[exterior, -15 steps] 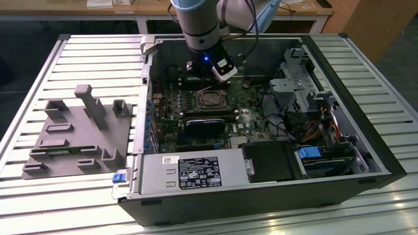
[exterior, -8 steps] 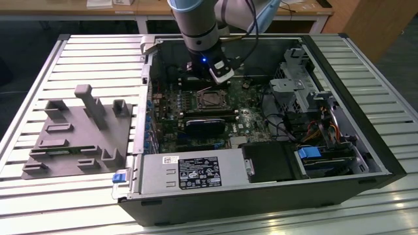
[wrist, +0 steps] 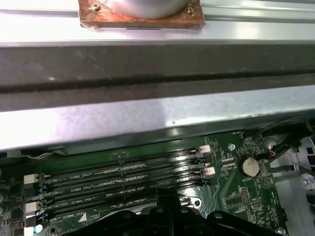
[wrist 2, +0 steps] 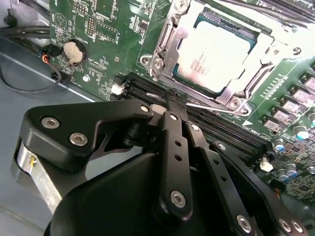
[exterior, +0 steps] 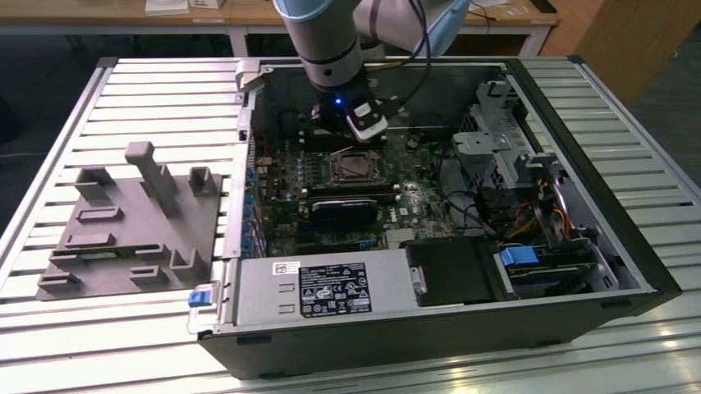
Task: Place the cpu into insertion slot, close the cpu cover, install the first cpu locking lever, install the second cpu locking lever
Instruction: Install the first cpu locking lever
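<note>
Second wrist view: the cpu (wrist 2: 211,54) sits seated, with the cpu cover (wrist 2: 166,39) flat over it.
Gripper (wrist 2: 170,101): jaws together, tips at a thin locking lever (wrist 2: 209,104).
Exterior view: the arm hangs just beside the insertion slot (exterior: 353,168), inside the open case (exterior: 438,328).

- The arm (exterior: 328,49) is a silver-grey cylinder with a light-blue cap at its joint.
- A black cable (exterior: 421,33) loops beside it.
- A small blue light (exterior: 337,103) glows at the wrist, above a pale camera block (exterior: 367,125).
- The gripper (wrist 2: 171,104) is matte black, with flat linkage bars pinned by silver screws (wrist 2: 177,198).
</note>
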